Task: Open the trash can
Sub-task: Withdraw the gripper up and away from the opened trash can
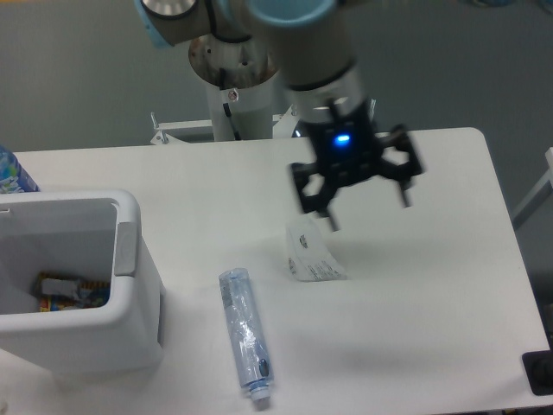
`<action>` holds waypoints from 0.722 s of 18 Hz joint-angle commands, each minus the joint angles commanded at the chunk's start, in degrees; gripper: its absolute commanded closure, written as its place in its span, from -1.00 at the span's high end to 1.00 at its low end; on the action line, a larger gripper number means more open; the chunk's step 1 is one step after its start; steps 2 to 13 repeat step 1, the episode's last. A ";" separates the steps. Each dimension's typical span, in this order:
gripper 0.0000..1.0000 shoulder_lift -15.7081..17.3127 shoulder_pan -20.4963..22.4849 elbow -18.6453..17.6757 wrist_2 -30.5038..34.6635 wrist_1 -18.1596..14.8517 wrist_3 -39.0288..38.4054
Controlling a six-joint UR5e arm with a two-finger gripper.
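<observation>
The white trash can [130, 333] stands at the table's left front. Its top is open; I see inside, where colourful rubbish [69, 291] lies at the bottom. No lid shows over the opening. A grey tab [126, 249] sits on its right rim. My gripper [367, 212] hangs above the table's middle right, well to the right of the can, fingers spread open and empty, a blue light lit on its body.
A clear plastic bottle [244, 333] lies on the table right of the can. A small crumpled white packet [313, 253] lies below the gripper. A blue-patterned object [12, 172] shows at the left edge. The arm's base [233, 86] stands at the table's back.
</observation>
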 joint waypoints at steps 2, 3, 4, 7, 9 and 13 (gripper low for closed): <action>1.00 0.09 1.06 -0.44 -0.09 0.00 2.99; 1.00 0.09 1.06 -0.44 -0.09 0.00 2.99; 1.00 0.09 1.06 -0.44 -0.09 0.00 2.99; 1.00 0.09 1.06 -0.44 -0.09 0.00 2.99; 1.00 0.09 1.06 -0.44 -0.09 0.00 2.99; 1.00 0.09 1.06 -0.44 -0.09 0.00 2.99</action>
